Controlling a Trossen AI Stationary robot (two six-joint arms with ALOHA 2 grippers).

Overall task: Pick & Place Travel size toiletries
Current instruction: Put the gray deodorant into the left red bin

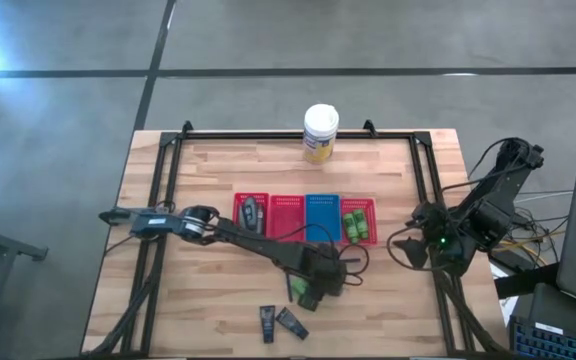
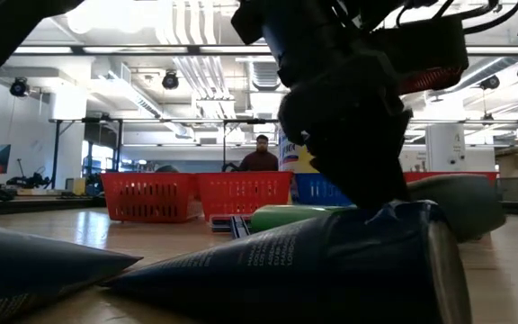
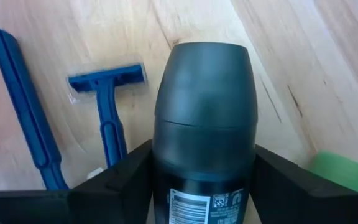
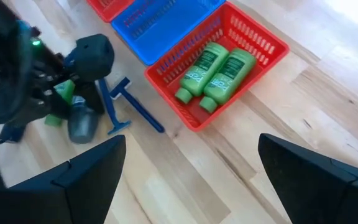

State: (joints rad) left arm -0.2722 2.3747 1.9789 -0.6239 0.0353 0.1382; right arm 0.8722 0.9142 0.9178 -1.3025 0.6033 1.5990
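Currently the left gripper [image 3: 204, 186] is down on the table on the near side of the blue tray [image 1: 322, 217], out past the row of trays toward the table's front edge. Its two dark fingers [image 3: 114, 183] stand on either side of a grey oval bottle [image 3: 204, 124], which sits between them with the rounded cap pointing away from the wrist; the fingers look close against the bottle's sides, but whether they are actually pressing on it cannot be told. Just beside the bottle lie two blue T-shaped razors [image 3: 107, 115] flat on the wood, and a green bottle [image 3: 340, 171] peeks in on the other side.

Relative to the blue tray: a red tray with two green bottles [image 1: 359, 222] lying side by side is right next to it toward the right arm; another red tray [image 1: 288, 216] is next to it on the other side, then a red tray with a grey bottle [image 1: 252, 213] in it. Two short black tubes [image 1: 279, 321] lie well in front of the blue tray, near the table's front edge. A white-lidded jar [image 1: 320, 133] stands behind it at the far edge.

Right gripper [image 4: 191, 180] waits off the red tray with green bottles, over the table's right side, fingers wide apart, nothing between them.
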